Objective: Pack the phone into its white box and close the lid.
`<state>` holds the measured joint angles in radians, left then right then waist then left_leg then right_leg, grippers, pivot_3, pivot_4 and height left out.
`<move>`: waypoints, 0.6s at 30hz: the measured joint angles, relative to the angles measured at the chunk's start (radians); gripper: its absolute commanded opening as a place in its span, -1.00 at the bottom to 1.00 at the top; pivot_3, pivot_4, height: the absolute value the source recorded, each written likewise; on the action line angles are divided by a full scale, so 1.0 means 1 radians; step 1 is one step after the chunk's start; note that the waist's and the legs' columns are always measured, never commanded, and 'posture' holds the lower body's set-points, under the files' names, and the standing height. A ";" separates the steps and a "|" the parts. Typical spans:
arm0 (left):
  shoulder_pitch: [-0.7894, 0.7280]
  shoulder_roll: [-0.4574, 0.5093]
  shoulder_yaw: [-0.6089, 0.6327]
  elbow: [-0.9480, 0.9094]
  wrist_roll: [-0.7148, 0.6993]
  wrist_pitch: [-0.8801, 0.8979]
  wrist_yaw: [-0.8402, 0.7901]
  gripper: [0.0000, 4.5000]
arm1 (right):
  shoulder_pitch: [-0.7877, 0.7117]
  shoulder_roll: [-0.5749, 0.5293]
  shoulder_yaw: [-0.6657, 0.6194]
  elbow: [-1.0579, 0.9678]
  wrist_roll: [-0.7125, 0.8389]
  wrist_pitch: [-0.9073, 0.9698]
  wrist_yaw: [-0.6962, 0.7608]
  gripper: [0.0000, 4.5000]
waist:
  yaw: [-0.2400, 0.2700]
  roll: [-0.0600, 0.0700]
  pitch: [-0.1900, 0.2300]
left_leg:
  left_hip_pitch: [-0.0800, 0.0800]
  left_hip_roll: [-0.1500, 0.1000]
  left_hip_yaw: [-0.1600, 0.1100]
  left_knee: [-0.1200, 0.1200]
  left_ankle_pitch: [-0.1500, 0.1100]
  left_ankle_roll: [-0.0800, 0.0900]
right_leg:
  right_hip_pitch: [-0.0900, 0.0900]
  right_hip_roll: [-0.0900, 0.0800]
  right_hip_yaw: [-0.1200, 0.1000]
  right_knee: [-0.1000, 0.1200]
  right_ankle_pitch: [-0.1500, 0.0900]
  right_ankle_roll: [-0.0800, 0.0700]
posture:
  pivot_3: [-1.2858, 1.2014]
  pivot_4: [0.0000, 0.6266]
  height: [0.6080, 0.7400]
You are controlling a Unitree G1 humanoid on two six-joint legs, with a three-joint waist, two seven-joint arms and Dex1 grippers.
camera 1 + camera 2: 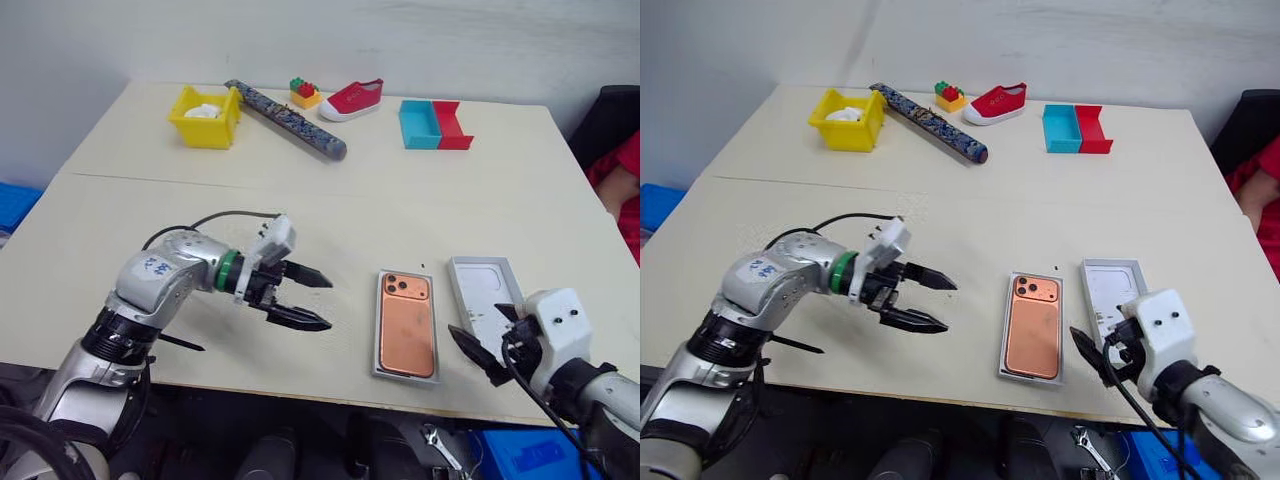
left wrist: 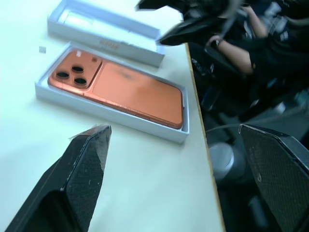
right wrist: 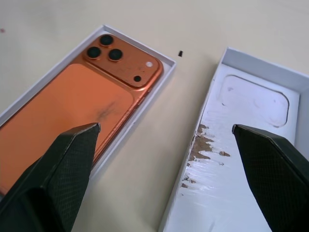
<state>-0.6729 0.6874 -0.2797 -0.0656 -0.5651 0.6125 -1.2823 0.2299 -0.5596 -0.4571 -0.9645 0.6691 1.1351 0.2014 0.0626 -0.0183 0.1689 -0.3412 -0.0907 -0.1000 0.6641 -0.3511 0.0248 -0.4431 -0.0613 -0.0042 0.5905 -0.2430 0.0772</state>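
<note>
My right pincer (image 1: 478, 352) hangs at the near edge of the bench (image 1: 120, 230), jaws wide apart and empty, just right of the white box (image 1: 380, 330). The phone (image 1: 407, 322) already lies inside it, camera side up. The lid (image 1: 482, 292) sits just right of the box, inside up — placing it is what's left. Left of the box, my left pincer (image 1: 308, 297) hovers spread, empty. Far beyond: a yellow bin (image 1: 206, 118), a red shoe (image 1: 352, 99), a pale wall (image 1: 330, 35).
</note>
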 measured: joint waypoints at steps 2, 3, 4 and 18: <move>0.002 -0.019 0.015 0.025 0.018 -0.056 -0.011 1.00 | -0.047 0.031 0.035 0.043 -0.018 0.034 -0.055 0.82 | 0.001 0.000 0.000 | 0.000 0.000 0.000 0.000 0.000 0.002 | 0.000 0.000 0.000 0.000 0.000 0.000 | 0.03 -0.52 1.00; 0.001 -0.028 0.025 0.039 0.022 -0.067 -0.009 1.00 | -0.062 0.038 0.048 0.062 -0.029 0.042 -0.071 0.74 | 0.001 0.000 0.000 | 0.000 -0.001 0.000 0.000 0.000 0.002 | 0.000 0.000 0.000 0.000 0.000 0.000 | 0.03 -0.52 1.00; -0.003 -0.041 0.038 0.054 0.027 -0.080 -0.005 1.00 | -0.077 0.045 0.064 0.086 -0.046 0.046 -0.088 0.59 | 0.000 0.000 0.000 | -0.001 -0.001 0.000 0.000 0.000 0.003 | 0.000 0.000 0.000 0.000 0.000 0.001 | 0.03 -0.52 1.00; -0.015 -0.069 0.067 0.082 0.071 -0.119 -0.003 1.00 | -0.171 0.107 0.180 0.263 -0.172 0.001 -0.135 -0.98 | -0.017 0.000 0.000 | 0.000 0.000 0.001 0.001 0.000 0.003 | -0.001 0.001 0.000 0.001 0.000 0.001 | 0.03 -0.52 1.00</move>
<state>-0.6881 0.6180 -0.2132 0.0168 -0.4941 0.4937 -1.2851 0.0587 -0.4524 -0.2771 -0.7011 0.4967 1.1357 0.0662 0.0456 -0.0179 0.1689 -0.3414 -0.0912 -0.0991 0.6649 -0.3515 0.0278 -0.4439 -0.0607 -0.0037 0.5916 -0.2425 0.0781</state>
